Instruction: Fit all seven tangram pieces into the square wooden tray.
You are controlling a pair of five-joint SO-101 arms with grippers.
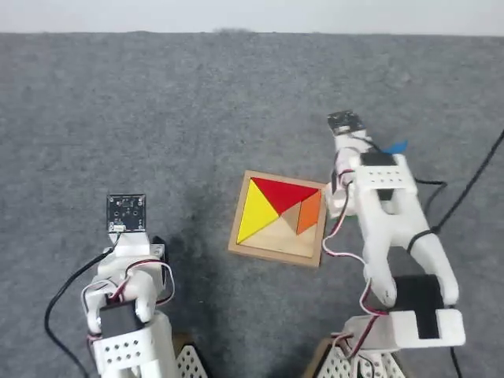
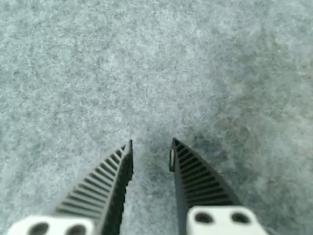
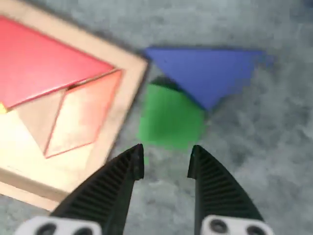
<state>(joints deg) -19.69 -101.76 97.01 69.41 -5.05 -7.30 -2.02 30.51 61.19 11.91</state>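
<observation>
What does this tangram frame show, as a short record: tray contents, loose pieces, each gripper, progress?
tray: square wooden tray, mid-table, partly filled
in tray: red triangle, yellow triangle, orange parallelogram
loose pieces: green square and blue triangle, on the carpet beside the tray
right gripper: open, close to the green square
left gripper: open, over bare carpet
progress: unfinished; bare wood shows in the tray
</observation>
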